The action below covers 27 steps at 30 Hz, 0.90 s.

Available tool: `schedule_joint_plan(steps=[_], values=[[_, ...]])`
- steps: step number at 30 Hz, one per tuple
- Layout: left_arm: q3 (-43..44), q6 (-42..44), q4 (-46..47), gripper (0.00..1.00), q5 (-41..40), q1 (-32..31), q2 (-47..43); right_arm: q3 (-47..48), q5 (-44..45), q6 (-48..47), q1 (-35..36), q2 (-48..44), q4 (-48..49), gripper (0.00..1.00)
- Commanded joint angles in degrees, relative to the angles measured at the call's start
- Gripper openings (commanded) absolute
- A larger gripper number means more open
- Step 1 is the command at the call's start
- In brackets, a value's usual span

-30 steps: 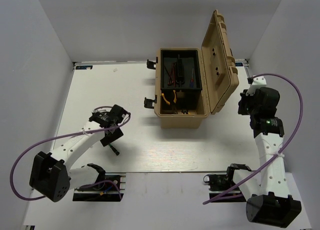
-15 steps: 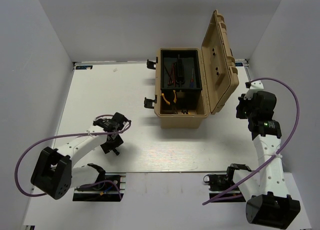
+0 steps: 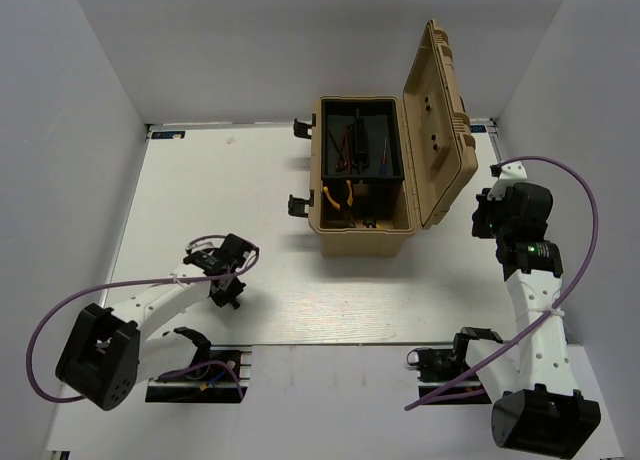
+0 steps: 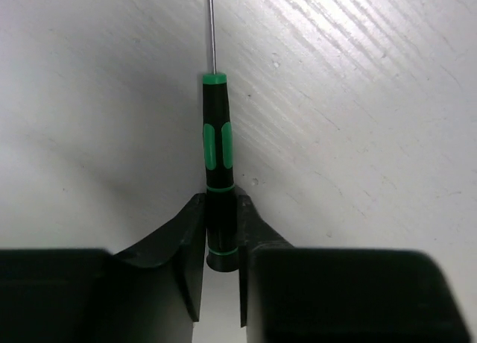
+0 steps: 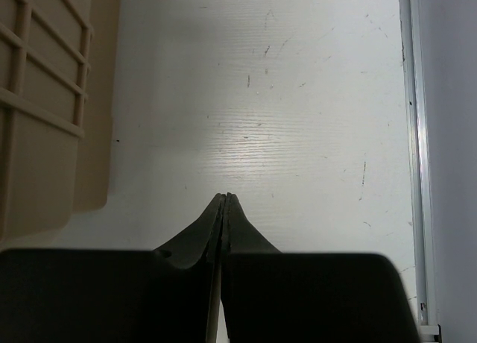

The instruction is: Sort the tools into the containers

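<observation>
A slim screwdriver [image 4: 217,145] with a black and green handle lies on the white table, its thin shaft pointing away from me. My left gripper [image 4: 220,203] is shut on the handle's butt end, a finger pressed against each side. From above, the left gripper [image 3: 228,296] is low over the table's near left part. The tan toolbox [image 3: 365,240] stands open at the back centre, with orange-handled pliers [image 3: 340,198] and other tools [image 3: 355,145] inside. My right gripper [image 5: 226,199] is shut and empty, just right of the raised lid [image 3: 440,130].
Black latches [image 3: 299,205] stick out from the toolbox's left side. The ribbed lid [image 5: 41,112] fills the left of the right wrist view. A metal rail [image 5: 414,134] marks the table's right edge. White walls enclose the table on three sides.
My left gripper has lowered to the table and closed its jaws onto the screwdriver handle. The right arm shifted slightly, then stayed put.
</observation>
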Motion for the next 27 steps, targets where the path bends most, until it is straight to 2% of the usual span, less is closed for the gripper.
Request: schedule_joint_plan(steps=[1,6,8,9,12,13,14,15,16,17,18,20,22,23,24,26,27], values=[[-5.1,-2.6,4.3,0.22,1.3,0.2,1.3,-0.5,-0.6,0.3,-0.4,-1.1,2.0,0.00],[-2.1,-2.6,1.7,0.02,0.7,0.2,0.5,-0.5,-0.6,0.2,-0.4,-1.0,1.8,0.00],[2.5,-2.1,-1.3,0.00,-0.7,-1.0,-1.7,-0.6,-0.9,0.2,-0.4,-1.1,1.8,0.00],[4.2,1.0,-1.3,0.00,-0.7,-1.0,-2.6,-0.6,-0.8,0.1,-0.4,-1.1,1.9,0.00],[11.7,8.3,0.7,0.00,-0.1,-1.0,-4.6,-0.5,-2.4,-0.8,-0.4,-0.7,1.8,0.41],[15.6,13.8,2.2,0.00,0.9,-1.0,-5.1,-0.6,-2.4,-1.1,-0.4,-0.8,1.6,0.50],[17.6,16.9,4.1,0.00,2.1,-1.0,-5.1,-0.6,-2.5,-1.3,-0.4,-0.7,1.7,0.50],[19.6,19.8,8.4,0.00,5.3,-1.0,-5.1,-0.6,-2.5,-1.3,-0.4,-0.8,1.5,0.45],[23.6,25.2,10.8,0.00,7.6,-1.0,-4.2,-0.7,-2.4,-1.5,-0.4,-0.8,1.6,0.20],[25.6,27.9,13.5,0.00,12.2,-1.5,-2.7,-0.7,-2.2,-1.5,-0.4,-0.8,1.7,0.06],[27.6,30.0,18.8,0.00,14.9,-1.5,-1.4,-0.8,-1.8,-1.5,-0.4,-0.8,1.7,0.00],[33.9,34.2,23.4,0.00,21.2,-2.0,1.7,-0.9,-1.8,-1.6,-0.4,-0.9,1.7,0.00],[41.3,36.2,28.6,0.00,26.0,-2.6,8.8,-1.1,-1.8,-1.5,-0.4,-0.8,1.8,0.00],[43.7,37.4,30.5,0.00,30.9,-2.6,11.3,-1.3,-1.8,-1.4,-0.4,-0.7,1.9,0.00],[47.9,37.4,35.3,0.00,33.8,-3.2,16.5,-1.3,-1.8,-1.4,-0.4,-0.7,1.9,0.00],[52.3,38.2,39.1,0.00,40.0,-3.8,21.9,-1.4,-1.8,-1.3,-0.4,-0.3,2.1,0.00],[57.2,38.2,41.8,0.00,41.9,-4.4,24.7,-1.5,-1.8,-1.2,-0.4,-0.1,2.2,0.00]])
